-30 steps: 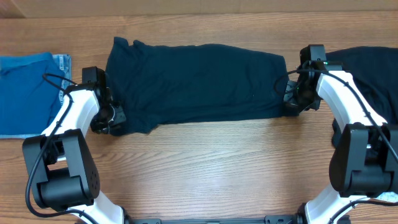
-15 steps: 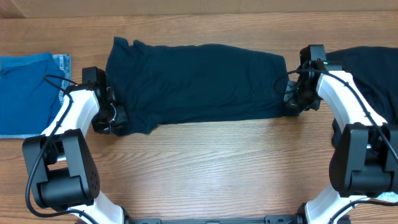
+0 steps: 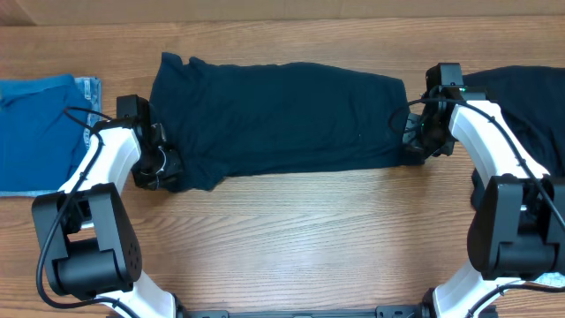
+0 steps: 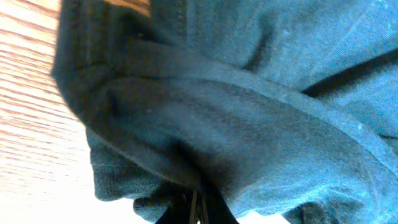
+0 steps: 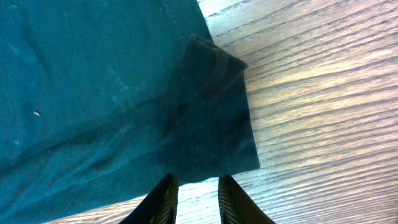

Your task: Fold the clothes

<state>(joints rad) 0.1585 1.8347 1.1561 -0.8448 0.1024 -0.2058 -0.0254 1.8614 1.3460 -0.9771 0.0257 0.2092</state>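
A dark navy garment (image 3: 274, 115) of the clothes lies folded in a long band across the middle of the table. My left gripper (image 3: 163, 170) is at its near left corner. In the left wrist view, the gripper (image 4: 198, 210) is shut on a bunched fold of that fabric (image 4: 249, 93). My right gripper (image 3: 413, 148) is at the garment's near right corner. In the right wrist view, that gripper (image 5: 198, 198) stands open over bare wood. The folded cloth corner (image 5: 211, 124) lies just ahead of its fingertips, and nothing is between them.
A brighter blue garment (image 3: 35, 132) lies at the far left, with light-blue denim (image 3: 89, 89) showing beside it. Another dark navy garment (image 3: 521, 106) lies at the right edge, behind the right arm. Bare wooden table (image 3: 291, 238) stretches across the front.
The left gripper has edged slightly to the right at the garment's corner. Nothing else has visibly moved.
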